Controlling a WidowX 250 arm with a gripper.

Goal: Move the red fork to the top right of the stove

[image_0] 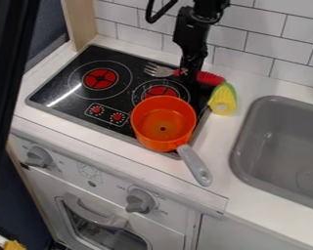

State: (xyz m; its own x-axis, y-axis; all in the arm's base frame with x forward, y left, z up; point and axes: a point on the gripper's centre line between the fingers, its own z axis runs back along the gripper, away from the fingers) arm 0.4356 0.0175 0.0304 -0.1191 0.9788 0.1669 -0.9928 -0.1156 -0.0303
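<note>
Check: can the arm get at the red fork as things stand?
Likely yes: the claw hangs by the handle of the red fork, and the orange pot sits clear of the fork. The yellow corn at the handle's end might crowd it a little.

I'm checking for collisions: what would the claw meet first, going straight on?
Probably the stove top beside the orange pot, though how the claw sits against the red fork is unclear.
</note>
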